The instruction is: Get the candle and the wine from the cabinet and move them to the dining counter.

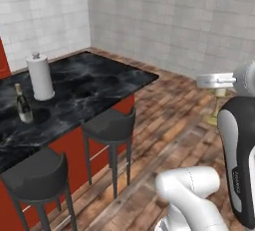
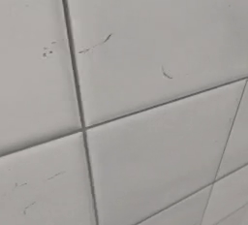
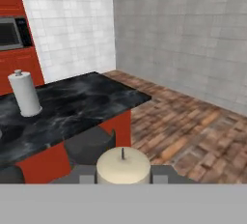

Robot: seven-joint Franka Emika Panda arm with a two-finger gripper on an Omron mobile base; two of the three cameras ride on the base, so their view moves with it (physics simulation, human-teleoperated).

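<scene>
Short cream-white candle in brass-gold candlestick [image 3: 123, 166]: being held clamped in the gripper [image 3: 123, 175], off the black marble dining counter [image 1: 84, 90]; judged light, top-heavy, best gripped at stem.

A long dining counter [image 1: 94, 83] of black marble with white veining runs from the left edge toward the middle of the left base view, on a red panelled base; the wine [image 1: 23, 105], a dark bottle with a gold neck and pale label, stands upright on it near the left end; a tall white paper-towel roll [image 1: 40, 77] stands upright just beyond the bottle, apart from it; the hand view shows the same slab [image 3: 87, 102] with the roll [image 3: 24, 93] on it; two dark round stools [image 1: 109, 125] stand on the wooden plank floor [image 1: 169, 125] against the counter's near side.
</scene>
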